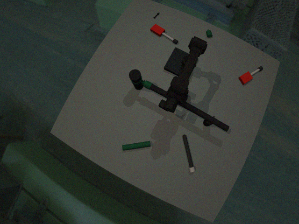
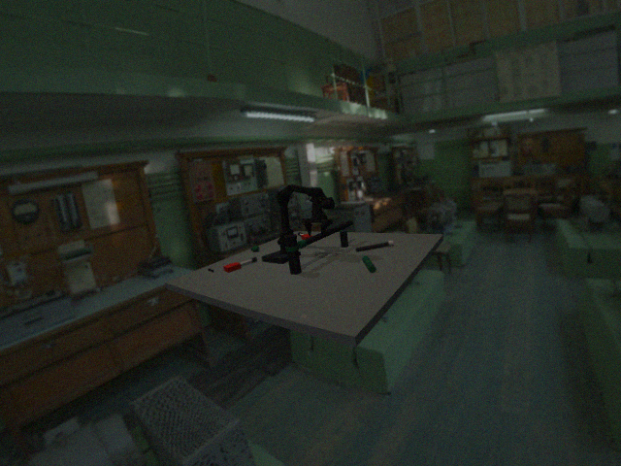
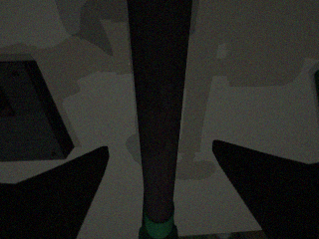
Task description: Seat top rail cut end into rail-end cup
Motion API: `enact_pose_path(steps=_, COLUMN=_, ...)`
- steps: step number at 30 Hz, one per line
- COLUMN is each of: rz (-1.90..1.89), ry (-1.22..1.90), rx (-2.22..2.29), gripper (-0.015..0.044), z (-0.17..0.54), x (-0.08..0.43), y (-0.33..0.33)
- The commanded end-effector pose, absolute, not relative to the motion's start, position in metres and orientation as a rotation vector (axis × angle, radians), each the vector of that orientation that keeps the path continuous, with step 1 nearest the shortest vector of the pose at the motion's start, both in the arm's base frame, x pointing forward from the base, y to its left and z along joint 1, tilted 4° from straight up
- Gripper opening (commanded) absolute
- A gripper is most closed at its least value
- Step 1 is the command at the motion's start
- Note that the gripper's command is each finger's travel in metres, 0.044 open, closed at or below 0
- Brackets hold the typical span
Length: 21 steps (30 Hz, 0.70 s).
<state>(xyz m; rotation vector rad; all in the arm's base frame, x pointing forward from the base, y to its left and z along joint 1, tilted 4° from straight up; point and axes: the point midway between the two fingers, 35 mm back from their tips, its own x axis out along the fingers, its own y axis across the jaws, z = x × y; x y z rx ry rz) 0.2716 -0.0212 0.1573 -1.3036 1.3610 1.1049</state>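
Beside the big post (image 1: 135, 75) (image 2: 294, 263), a green rail-end cup (image 1: 147, 84) (image 3: 159, 229) sits on the side facing the arm, near the post's top. The dark rail (image 1: 201, 111) (image 2: 327, 232) (image 3: 160, 105) runs from that cup away from the big post, its near end at the cup's mouth; how deep it sits is hidden. Farther from the big post, the rail crosses a smaller post (image 1: 207, 122) (image 2: 343, 238). Between the two posts, the gripper (image 3: 161, 147) is spread wide, a fingertip on either side of the rail, with visible gaps and neither touching.
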Motion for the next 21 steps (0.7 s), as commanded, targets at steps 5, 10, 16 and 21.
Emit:
enact_pose_path(steps=5, rz=1.109, ry=1.356, rx=-1.308, gripper=0.0440, z=0.169, x=0.272, y=-0.014)
enact_pose_path(steps=10, rz=1.129, ry=1.352, rx=-1.322, gripper=0.0440, z=0.198, x=0.273, y=-0.008)
enact_pose_path(steps=16, rz=1.133, ry=1.351, rx=-1.324, gripper=0.0440, z=0.204, x=0.272, y=-0.007)
enact_pose_path(steps=21, rz=1.133, ry=1.351, rx=-1.324, gripper=0.0440, z=0.204, x=0.272, y=-0.007)
